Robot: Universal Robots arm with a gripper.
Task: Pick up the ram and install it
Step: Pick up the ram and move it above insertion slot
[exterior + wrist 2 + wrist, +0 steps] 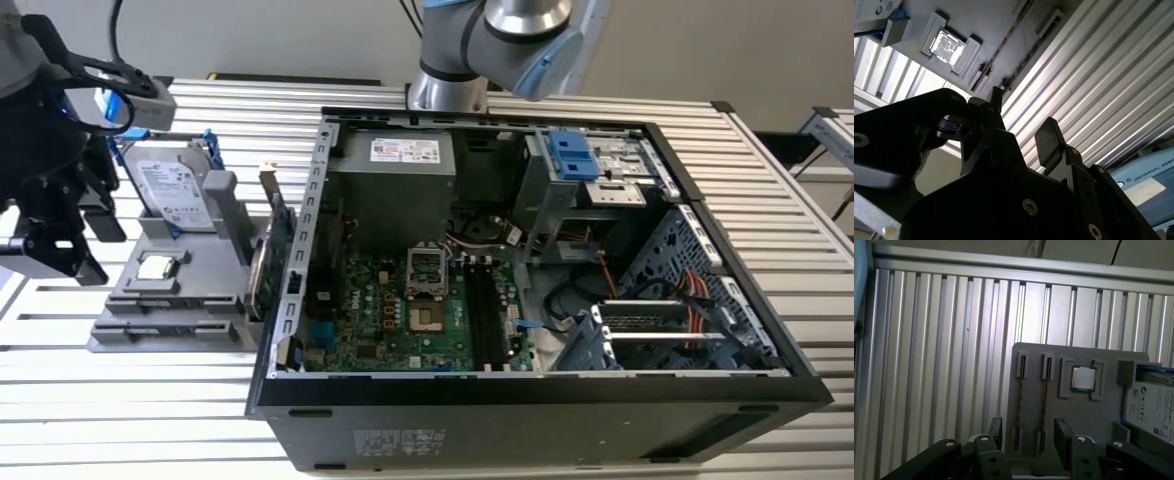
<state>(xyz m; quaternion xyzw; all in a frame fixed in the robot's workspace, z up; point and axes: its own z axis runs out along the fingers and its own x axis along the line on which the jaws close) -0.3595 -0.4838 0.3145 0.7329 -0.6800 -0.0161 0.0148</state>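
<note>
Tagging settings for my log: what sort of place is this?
Probably a robotics lab bench for computer assembly: an open black desktop computer case lies on a ribbed aluminium-slat table, beside a grey parts fixture holding a silver hard drive.

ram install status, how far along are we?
Done: nothing visible yet. In hand: the jaws stand open and empty, pointing toward the grey holder, where a thin stick that looks like the ram sits on edge in a slot. Left: the ram is not gripped, not lifted and not seated on the motherboard in the open case.
</note>
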